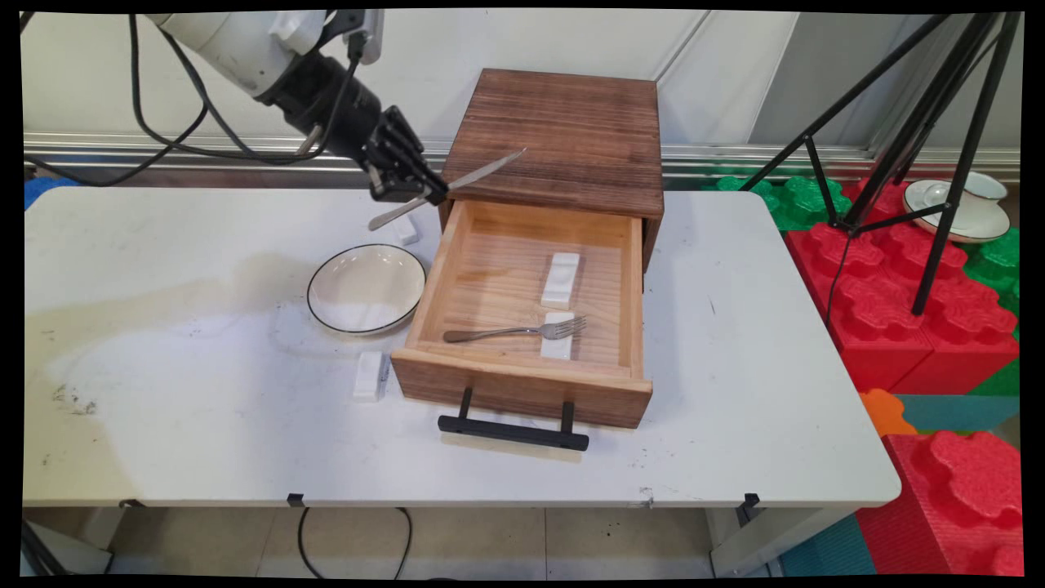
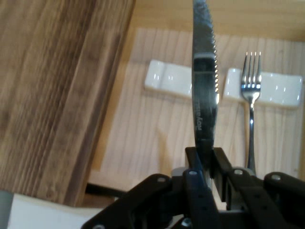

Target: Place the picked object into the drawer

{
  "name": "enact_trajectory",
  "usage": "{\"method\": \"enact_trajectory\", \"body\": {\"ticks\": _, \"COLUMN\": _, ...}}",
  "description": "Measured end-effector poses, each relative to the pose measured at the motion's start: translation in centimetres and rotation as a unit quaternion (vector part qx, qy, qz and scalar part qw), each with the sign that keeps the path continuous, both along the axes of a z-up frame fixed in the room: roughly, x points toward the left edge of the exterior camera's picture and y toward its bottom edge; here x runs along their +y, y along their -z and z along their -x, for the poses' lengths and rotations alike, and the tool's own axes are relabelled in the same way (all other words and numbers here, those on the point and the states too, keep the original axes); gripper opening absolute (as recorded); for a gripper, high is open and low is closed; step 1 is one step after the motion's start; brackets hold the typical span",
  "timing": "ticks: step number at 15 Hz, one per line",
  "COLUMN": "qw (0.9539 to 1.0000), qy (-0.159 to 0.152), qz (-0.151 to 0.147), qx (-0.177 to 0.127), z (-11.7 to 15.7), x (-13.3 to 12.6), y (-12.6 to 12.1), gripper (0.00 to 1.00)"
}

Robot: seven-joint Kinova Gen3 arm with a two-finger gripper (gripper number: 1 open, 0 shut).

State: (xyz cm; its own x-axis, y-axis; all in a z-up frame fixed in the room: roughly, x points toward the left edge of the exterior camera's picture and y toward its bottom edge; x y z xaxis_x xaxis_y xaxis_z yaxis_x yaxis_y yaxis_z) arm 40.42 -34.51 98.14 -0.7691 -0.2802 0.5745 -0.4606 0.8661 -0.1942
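While I watch, my black two-finger gripper [image 1: 431,193] pinches a silver serrated table knife [image 1: 447,189] mid-length, lifted above the far left corner of the open wooden drawer [image 1: 522,306], blade slanting up-right.

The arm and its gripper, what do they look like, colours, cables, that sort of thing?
The arm is glossy white with rounded links, ending in a black wrist section. The gripper is black, with jointed linkage bars and two slim fingers. Thin black cables hang in loops from the arm. No lettering shows here.
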Motion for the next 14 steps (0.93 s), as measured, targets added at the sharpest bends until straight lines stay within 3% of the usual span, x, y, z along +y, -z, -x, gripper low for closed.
{"method": "enact_trajectory", "body": {"ticks": 7, "qw": 0.9993, "qy": 0.022, "qz": 0.028, "qx": 0.009, "z": 4.3, "x": -0.4, "y": -0.9, "gripper": 0.0}}
{"method": "enact_trajectory", "body": {"ticks": 14, "qw": 0.998, "qy": 0.046, "qz": 0.043, "qx": 0.001, "z": 8.8, "x": -2.5, "y": 1.2, "gripper": 0.0}}
